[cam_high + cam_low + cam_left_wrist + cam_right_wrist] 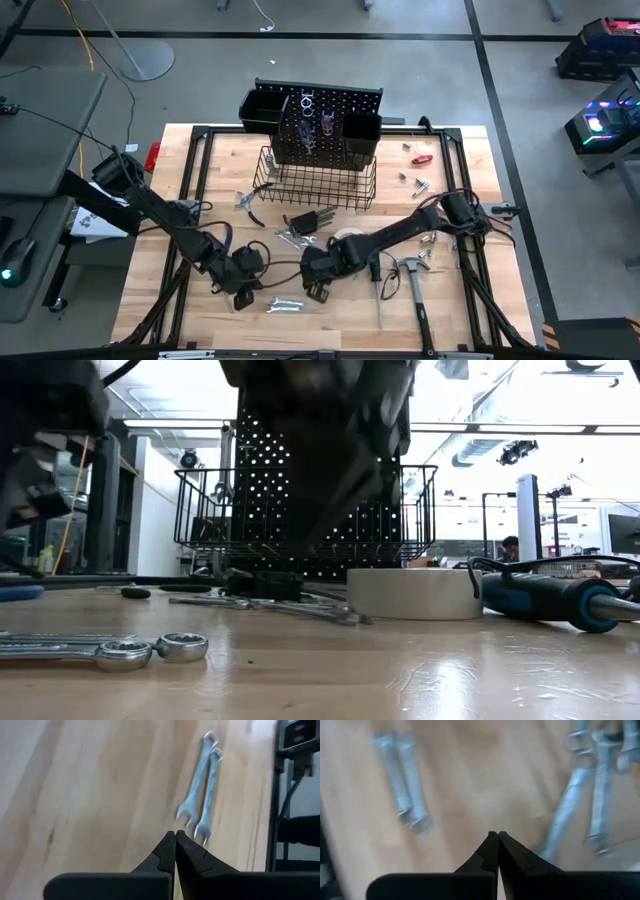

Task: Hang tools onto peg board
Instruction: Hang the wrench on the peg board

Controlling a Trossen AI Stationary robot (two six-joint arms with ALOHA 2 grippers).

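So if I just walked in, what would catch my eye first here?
Probably the upright black peg board with its wire basket at the far side of the pale wooden table. Then the two dark arms meeting near the front, the left claw and right claw both shut and empty, flanking a pair of silver wrenches.

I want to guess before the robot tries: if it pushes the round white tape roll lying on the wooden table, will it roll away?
Probably not. The round white tape roll lies flat on the pale wooden table, so a push would likely slide it. It looks wide and low, so tipping seems unlikely. On edge, it could roll.
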